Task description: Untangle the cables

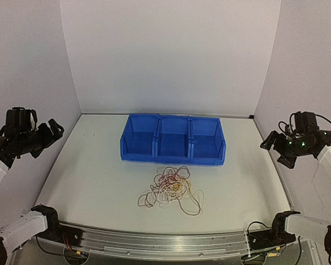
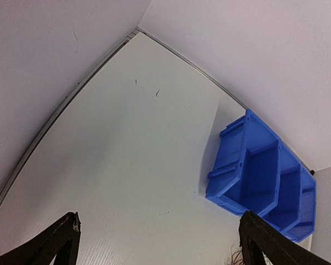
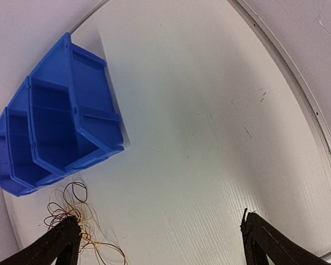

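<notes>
A tangle of thin white, red and yellow-brown cables (image 1: 171, 189) lies on the table just in front of the blue bins (image 1: 173, 139). Part of the tangle shows at the lower left of the right wrist view (image 3: 77, 218), and a few strands show at the bottom of the left wrist view (image 2: 235, 257). My left gripper (image 1: 47, 134) is raised at the far left, open and empty (image 2: 157, 243). My right gripper (image 1: 276, 148) is raised at the far right, open and empty (image 3: 160, 243). Both are far from the cables.
Three joined blue bins stand in a row at the table's middle back, also in the left wrist view (image 2: 259, 176) and the right wrist view (image 3: 55, 116); they look empty. Grey walls enclose the table on three sides. A metal rail (image 1: 165, 243) runs along the near edge.
</notes>
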You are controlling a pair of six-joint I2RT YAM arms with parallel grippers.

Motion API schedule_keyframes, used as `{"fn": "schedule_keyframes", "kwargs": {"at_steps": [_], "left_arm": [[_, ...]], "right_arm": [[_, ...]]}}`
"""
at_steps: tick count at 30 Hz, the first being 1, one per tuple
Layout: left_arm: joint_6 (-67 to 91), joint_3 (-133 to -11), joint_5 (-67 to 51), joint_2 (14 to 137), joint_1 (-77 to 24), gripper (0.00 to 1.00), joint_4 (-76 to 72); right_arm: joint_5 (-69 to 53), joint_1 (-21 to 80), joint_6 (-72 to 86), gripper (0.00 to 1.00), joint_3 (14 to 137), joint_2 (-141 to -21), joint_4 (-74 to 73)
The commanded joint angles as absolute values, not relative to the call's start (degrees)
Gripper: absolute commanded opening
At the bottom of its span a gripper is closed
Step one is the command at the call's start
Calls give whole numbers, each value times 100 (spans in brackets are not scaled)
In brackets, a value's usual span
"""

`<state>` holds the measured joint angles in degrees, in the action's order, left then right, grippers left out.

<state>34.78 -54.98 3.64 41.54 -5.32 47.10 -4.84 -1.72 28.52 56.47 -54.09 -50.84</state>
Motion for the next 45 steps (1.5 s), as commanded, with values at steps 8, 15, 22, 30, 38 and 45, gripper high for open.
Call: {"fn": "schedule_keyframes", "kwargs": {"at_steps": [8,15,22,30,38,45], "left_arm": [[3565,-4885,-1606,4669,-546,99,3420],[4001,-4647,-1092,5319,-2353,100,2563],[3859,-5347,-211,7056,-4654,100,2204],[3582,-6196,125,8755,-6041,100,1774],[3443,-7258,283,10254,-6431,98,1905],[3535,-7422,357,10819,-6434,84,1942]], "right_arm": [[-2474,-156,2678,98,5814,-5573,-5031],[-1004,2613,2533,98,5966,-6560,-4885],[-357,4217,2482,94,6370,-8047,-4509],[-254,4939,2405,82,6318,-8802,-4221],[-349,5092,2473,60,6071,-9141,-4103],[-382,5150,2606,46,5908,-9338,-3989]]}}
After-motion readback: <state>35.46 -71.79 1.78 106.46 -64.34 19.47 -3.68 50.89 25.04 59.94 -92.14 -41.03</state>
